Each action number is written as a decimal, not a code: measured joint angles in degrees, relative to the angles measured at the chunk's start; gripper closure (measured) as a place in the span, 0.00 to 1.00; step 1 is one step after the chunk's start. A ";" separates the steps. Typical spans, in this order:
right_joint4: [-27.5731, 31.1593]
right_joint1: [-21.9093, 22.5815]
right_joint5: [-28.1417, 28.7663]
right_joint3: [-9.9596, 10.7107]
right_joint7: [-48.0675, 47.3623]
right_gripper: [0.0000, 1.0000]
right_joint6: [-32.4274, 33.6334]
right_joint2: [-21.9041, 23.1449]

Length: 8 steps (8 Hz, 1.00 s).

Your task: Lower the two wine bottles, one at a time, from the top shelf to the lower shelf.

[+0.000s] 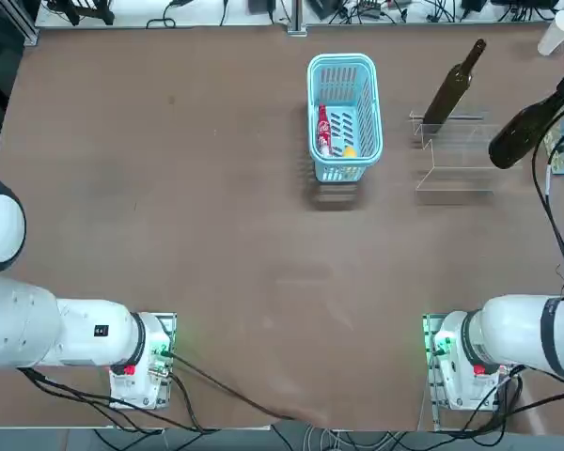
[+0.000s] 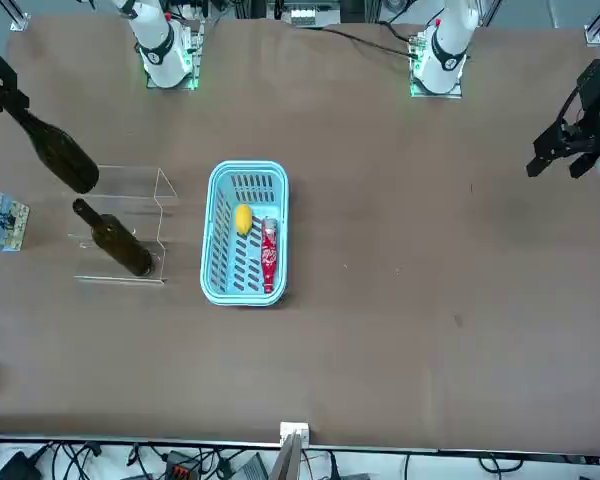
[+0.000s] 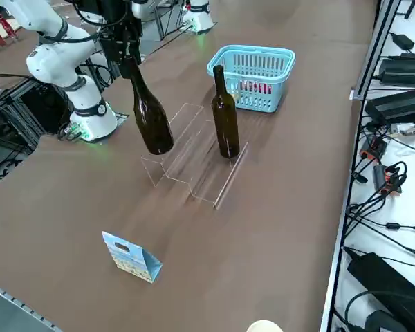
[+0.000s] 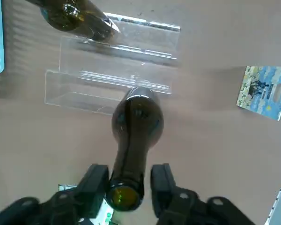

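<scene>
Held bottle: nearest our wrist camera; it hangs neck-up from the right gripper, clear of the stand, body off the table.
Grip: we see a finger on each side of the neck just under the mouth. One looks to touch the glass and a thin gap may remain at the other, so we cannot tell whether the pinch is firm.
Handling: glass, stiff, smooth, breakable; we judge it slippery. Whether it is full we cannot see. The neck is the only part slim enough to take, and the body will swing below it.
Second bottle: upright on the far step of the clear stand.
Steps: from these views we cannot settle which step is the upper one.
Basket: light blue, beside the stand, apart from it; holds a red bottle with white lettering we cannot read and a yellow piece.
Card: blue printed packet on the table near the stand; print unreadable.
Labels: none on either wine bottle.
</scene>
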<state>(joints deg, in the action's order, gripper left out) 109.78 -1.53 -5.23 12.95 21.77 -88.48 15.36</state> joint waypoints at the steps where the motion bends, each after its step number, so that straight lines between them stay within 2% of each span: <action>1: 0.01 0.00 0.00 0.09 0.00 0.55 0.00 0.01; 2: -0.03 0.00 -0.17 0.09 0.00 0.60 -0.03 0.04; 8: -1.35 0.06 -0.23 -0.03 0.81 0.60 -0.84 -0.75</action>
<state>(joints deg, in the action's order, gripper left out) 108.43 -1.47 -5.47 12.91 22.57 -89.32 14.61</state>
